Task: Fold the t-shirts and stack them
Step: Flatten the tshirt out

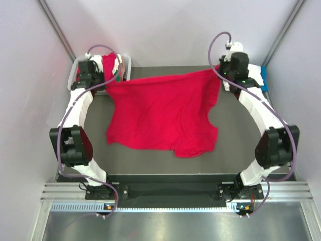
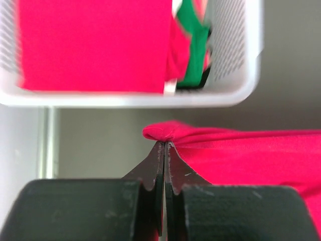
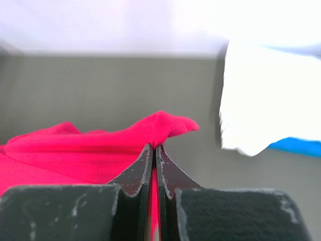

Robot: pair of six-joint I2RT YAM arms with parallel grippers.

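Right hand (image 3: 154, 147) tight on red t-shirt (image 3: 75, 150) edge

No text, label, brand, number or sign legible in any of the three views. Red t-shirt (image 1: 160, 115): plain cloth, no print readable on the visible face.

Red t-shirt (image 1: 160, 113) spread out, rumpled, far corners raised
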